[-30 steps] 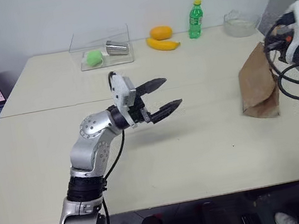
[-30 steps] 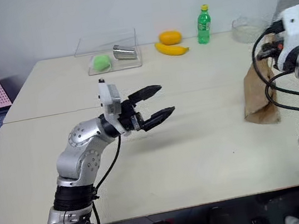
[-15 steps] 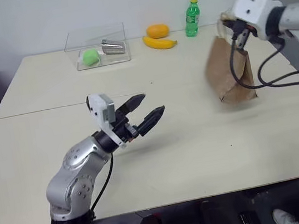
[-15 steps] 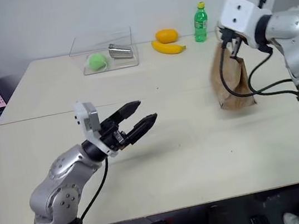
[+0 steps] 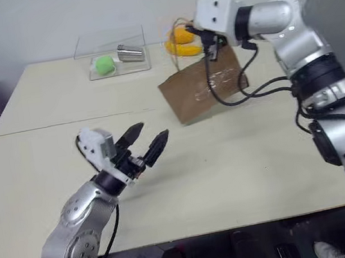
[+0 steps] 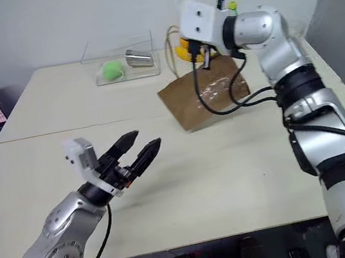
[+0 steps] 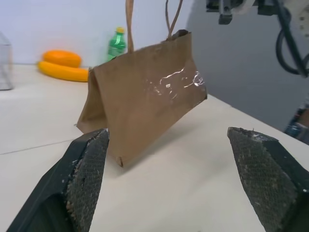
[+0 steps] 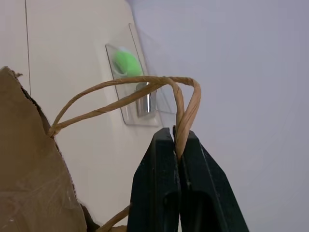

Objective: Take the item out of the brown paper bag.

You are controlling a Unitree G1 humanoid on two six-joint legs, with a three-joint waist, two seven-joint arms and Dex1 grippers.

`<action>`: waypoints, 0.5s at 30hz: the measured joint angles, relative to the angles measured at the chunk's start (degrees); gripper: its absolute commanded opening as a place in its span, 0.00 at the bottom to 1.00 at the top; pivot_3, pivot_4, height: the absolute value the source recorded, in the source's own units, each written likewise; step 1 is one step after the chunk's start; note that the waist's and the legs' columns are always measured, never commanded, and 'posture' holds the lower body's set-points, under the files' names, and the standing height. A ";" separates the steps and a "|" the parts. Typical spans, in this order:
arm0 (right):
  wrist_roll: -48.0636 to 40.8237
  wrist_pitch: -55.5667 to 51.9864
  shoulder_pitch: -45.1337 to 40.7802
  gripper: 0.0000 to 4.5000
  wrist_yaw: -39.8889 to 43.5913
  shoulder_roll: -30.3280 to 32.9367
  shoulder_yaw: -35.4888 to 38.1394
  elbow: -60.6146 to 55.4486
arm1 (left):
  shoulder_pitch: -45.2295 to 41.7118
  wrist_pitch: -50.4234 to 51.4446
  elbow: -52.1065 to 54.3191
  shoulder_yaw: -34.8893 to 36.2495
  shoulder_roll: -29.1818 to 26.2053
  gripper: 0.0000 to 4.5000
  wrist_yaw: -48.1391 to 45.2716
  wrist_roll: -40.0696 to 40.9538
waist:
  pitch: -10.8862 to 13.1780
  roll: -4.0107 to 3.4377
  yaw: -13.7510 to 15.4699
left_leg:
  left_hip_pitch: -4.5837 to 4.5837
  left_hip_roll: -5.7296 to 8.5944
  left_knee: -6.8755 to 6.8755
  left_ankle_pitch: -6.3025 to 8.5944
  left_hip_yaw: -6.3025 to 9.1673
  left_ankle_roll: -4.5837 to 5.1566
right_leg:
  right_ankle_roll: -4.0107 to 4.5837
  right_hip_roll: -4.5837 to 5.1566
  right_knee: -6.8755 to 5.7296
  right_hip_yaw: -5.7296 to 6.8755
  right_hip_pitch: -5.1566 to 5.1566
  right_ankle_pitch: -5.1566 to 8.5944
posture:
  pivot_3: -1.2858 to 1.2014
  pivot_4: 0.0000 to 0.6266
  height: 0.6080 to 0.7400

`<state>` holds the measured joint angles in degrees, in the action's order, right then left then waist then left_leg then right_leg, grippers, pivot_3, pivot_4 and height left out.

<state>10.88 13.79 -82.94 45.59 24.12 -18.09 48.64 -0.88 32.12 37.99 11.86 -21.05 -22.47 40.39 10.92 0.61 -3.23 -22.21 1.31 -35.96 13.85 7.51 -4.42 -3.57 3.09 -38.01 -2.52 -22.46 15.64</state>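
Brown paper bag (image 5: 202,91) swung from bench's (image 5: 244,170) right edge toward centre since a second ago, now tilted, one corner down. I see right gripper (image 8: 176,145) clamped on its tan handles, bag hanging below. Crinkled kraft, shiny smear. Left gripper (image 5: 145,143) spread wide, empty, pulled back, well apart from bag.

Illumination is bright, even and diffuse, from overhead; shadows on the counter (image 5: 242,157) are soft and faint. Specular glare appears on a clear patch on the brown paper bag (image 7: 145,101). In the left wrist view the near fingers (image 7: 87,179) are slightly soft, and the background is mildly blurred.
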 measured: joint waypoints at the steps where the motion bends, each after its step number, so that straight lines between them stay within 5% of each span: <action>1: 0.21 1.47 -0.43 0.01 -0.46 -0.97 0.00 1.10 | 0.79 -0.76 0.63 0.10 0.00 0.92 0.50 -0.66 | 0.00 0.00 0.03 | 0.00 0.00 0.00 0.00 0.01 0.00 | 0.00 0.00 -0.01 0.01 0.00 0.00 | 0.52 0.24 1.00; 15: 4.38 9.60 -4.34 0.01 -6.46 -11.25 -0.33 14.83 | 5.02 -9.25 2.54 -0.28 0.11 0.92 1.80 -7.74 | 0.00 0.00 0.13 | -0.03 0.01 -0.03 0.10 0.04 0.18 | 0.05 -0.03 -0.08 0.05 -0.01 -0.03 | 0.52 0.24 1.00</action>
<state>15.27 23.40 -87.28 39.13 12.86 -18.42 63.46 4.14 22.87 40.53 11.58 -20.94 -20.67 32.65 10.92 0.60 -3.10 -22.24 1.32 -35.99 13.95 7.56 -4.23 -3.52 3.06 -38.09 -2.47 -22.47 15.61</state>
